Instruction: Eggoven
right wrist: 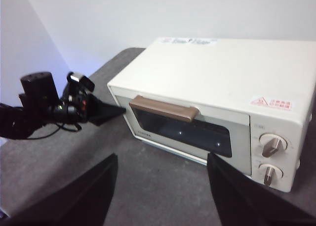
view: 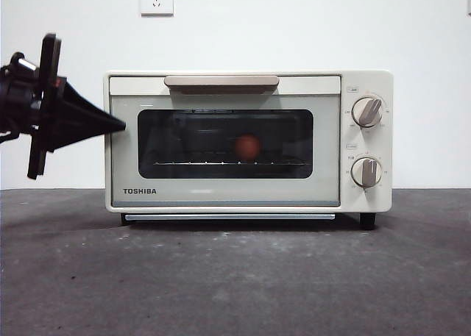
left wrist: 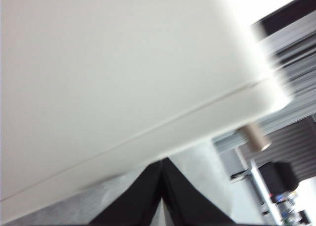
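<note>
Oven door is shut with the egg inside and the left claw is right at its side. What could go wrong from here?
1. The left claw, shut to a point, sits at the toaster oven's left edge; pushing further may slide the oven.
2. A jolt might roll the egg on the wire rack.
3. The right claw, open, hangs above the table, apart from the handle.

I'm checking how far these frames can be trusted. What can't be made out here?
- Egg: dim behind the toaster oven's dark glass in the front view; unseen in both wrist views.
- Knob markings: too small to read.
- Left gripper: left wrist view is blurred, filled by the oven's wall.
- Right gripper: its jaws are cut off by the picture's edge.
</note>
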Available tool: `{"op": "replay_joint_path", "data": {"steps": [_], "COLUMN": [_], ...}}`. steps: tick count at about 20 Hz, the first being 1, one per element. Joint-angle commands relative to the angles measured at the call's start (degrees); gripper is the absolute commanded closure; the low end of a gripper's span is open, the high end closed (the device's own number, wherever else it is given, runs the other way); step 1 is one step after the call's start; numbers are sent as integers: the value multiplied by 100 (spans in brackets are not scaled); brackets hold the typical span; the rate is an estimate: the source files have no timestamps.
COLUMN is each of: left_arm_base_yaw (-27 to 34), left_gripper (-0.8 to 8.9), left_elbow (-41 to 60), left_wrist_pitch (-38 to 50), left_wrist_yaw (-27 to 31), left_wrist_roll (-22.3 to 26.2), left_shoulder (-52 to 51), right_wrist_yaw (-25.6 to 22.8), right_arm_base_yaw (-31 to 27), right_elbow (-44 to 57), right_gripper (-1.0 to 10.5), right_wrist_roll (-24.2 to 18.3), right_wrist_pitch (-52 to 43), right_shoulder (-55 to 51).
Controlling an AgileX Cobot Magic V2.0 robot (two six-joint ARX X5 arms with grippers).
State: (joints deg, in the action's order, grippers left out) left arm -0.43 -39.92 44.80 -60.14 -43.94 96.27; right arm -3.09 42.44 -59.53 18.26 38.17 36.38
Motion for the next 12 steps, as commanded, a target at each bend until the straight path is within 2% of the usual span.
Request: {"op": "replay_joint_path", "data": {"steps": [1,8,12], "left_arm_base_yaw": [-26,-195,-341], "left_gripper": [806,806,806], "left_elbow": [-74,-74,-74], "left_wrist_pitch": [44,-271,-1228], "left_wrist_yaw": [-9,101,503], "left_wrist_roll": [-345,-302,146], "left_shoulder": [-68,-929,-1797], "right_wrist_yaw": [-17,-17,-15], "right_arm_base_yaw": [57,57,57], "right_elbow": [-96,-96,-96], "right_gripper": [652,653,653], "right_wrist_roll": [37,39,35], "right_wrist_pitch": [-15,188,422], "right_shoulder": [26,39,125]}}
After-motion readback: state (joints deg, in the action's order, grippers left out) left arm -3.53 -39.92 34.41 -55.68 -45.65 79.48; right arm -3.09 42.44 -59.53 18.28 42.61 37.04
